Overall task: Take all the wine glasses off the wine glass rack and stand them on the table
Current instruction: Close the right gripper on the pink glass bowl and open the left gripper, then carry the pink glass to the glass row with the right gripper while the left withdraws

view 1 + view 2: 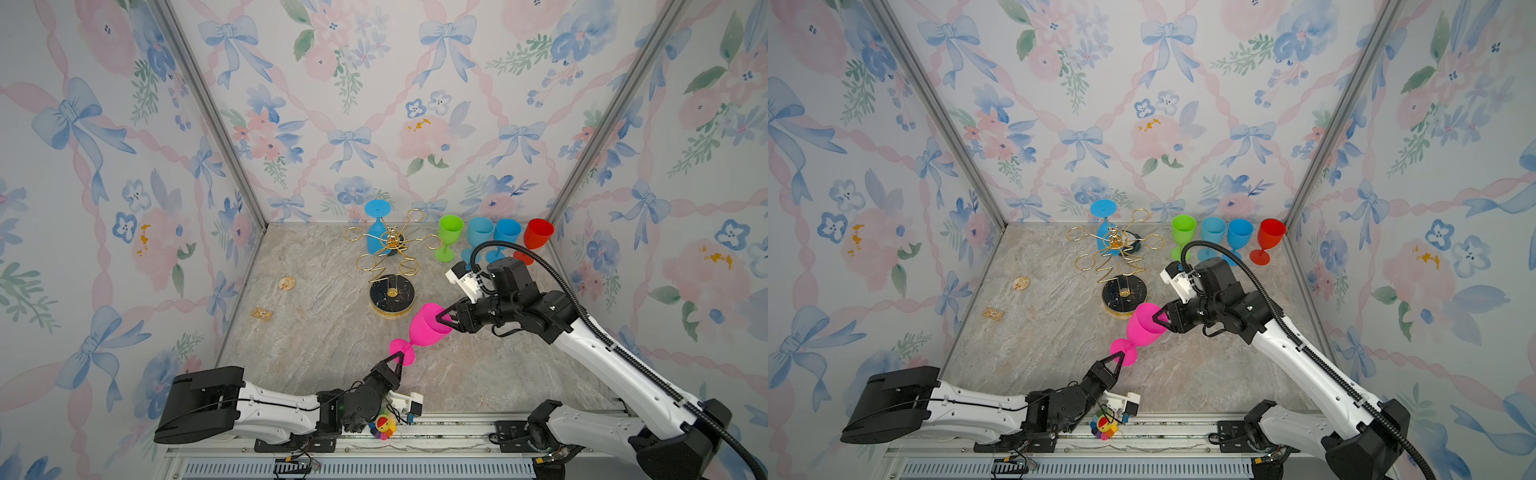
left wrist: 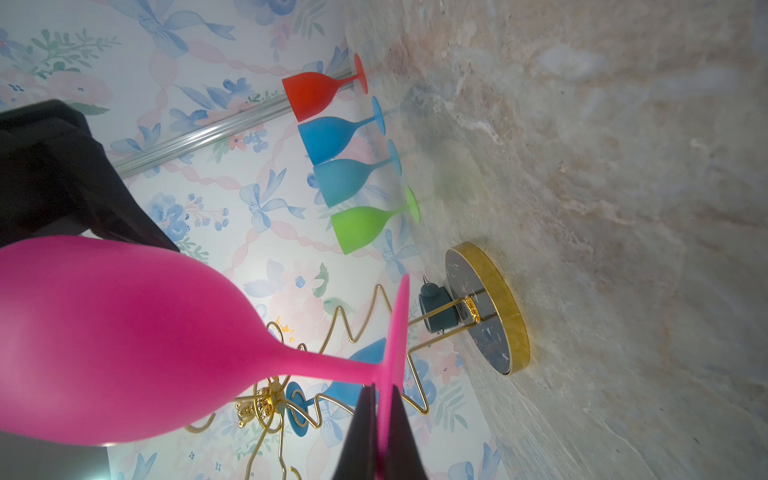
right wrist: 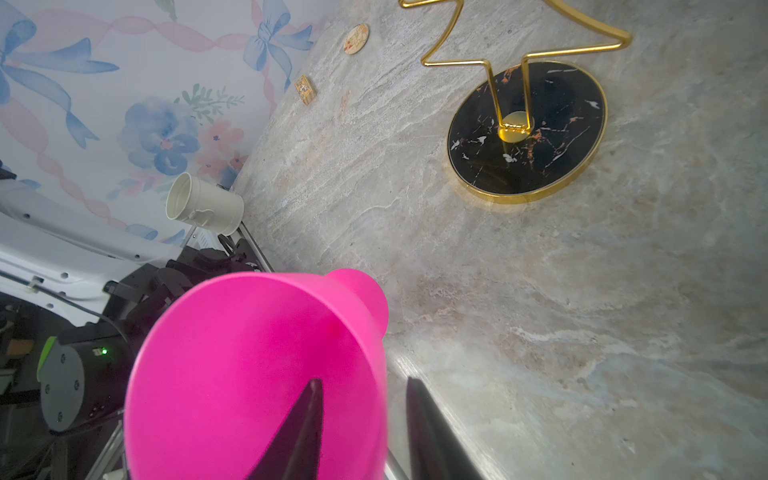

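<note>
You have the pink wine glass [image 1: 428, 330] off the wine glass rack [image 1: 391, 239]: it is between your two arms, in front of the rack's round black base [image 1: 382, 297] and near it in both top views, apart from the gold wire. The glass is tilted, bowl toward the right arm and foot toward the left arm; the foot is clear of the marble table [image 1: 311, 340]. Your left gripper [image 1: 398, 355] is closed tight on the edge of the foot: in the left wrist view its two black fingers [image 2: 361, 436] press the thin pink disc from both sides. Your right gripper [image 1: 440, 318] is at the rim of the bowl with its jaws partly open across the wall; in the right wrist view one finger is inside the bowl, and a narrow gap shows between the outside finger [image 3: 426, 424] and the pink wall, so it has no hold of the glass. On the rack a blue glass [image 1: 376, 237] hangs upside down in a far loop. A green glass [image 1: 450, 232], a light blue glass [image 1: 480, 233], a darker blue glass [image 1: 508, 232] and a red glass [image 1: 538, 235] stand in a row at the back right, well apart from the pink one.
</note>
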`<state>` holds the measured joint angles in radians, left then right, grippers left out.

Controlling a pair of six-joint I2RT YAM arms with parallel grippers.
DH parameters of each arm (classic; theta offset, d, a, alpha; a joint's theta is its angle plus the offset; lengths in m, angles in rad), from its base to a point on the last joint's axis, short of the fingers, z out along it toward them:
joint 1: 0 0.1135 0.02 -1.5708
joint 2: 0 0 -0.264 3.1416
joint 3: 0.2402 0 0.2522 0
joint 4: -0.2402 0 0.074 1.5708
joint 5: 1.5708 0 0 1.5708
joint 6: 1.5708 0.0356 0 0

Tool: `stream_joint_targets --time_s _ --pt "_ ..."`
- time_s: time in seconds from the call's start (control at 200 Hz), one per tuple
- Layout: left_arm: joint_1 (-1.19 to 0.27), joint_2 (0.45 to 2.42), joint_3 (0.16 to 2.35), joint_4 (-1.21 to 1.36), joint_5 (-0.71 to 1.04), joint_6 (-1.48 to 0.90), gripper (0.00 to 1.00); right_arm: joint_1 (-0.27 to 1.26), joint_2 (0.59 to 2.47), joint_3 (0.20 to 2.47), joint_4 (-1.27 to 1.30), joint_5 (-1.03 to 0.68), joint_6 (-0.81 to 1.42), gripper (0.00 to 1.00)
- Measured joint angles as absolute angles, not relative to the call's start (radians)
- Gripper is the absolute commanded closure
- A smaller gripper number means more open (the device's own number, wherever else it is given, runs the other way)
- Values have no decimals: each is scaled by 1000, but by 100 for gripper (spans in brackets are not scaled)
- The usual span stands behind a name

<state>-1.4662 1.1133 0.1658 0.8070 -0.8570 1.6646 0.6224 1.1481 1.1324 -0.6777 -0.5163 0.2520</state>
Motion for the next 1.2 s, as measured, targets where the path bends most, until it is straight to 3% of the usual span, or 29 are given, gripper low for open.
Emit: stream_joint_targets --time_s 0.215,0.295,0.38,0.765,0.845,0.915,0.96,1.195 --pt "-1466 1113 165 807 -859 1665 100 625 1148 1133 -678 -512 252 82" --pt "-1466 1113 165 807 -861 1665 88 625 1148 1133 -678 -508 250 84" --pt "-1466 1113 162 807 -861 1664 81 625 1148 1133 -678 -509 250 87" --pt "-1466 1113 159 807 -862 1657 71 625 1148 1133 -687 -462 242 98" --pt "-1466 1113 159 806 -862 1648 61 625 1148 1133 -687 -456 242 100" --pt "-1466 1112 158 805 -860 1638 39 625 1148 1133 -686 -446 243 100" --pt "-1467 1107 156 802 -858 1634 30 625 1146 1133 -686 -434 243 100" --pt "-1467 1006 153 728 -826 1522 12 622 1106 1133 -684 -360 247 100"
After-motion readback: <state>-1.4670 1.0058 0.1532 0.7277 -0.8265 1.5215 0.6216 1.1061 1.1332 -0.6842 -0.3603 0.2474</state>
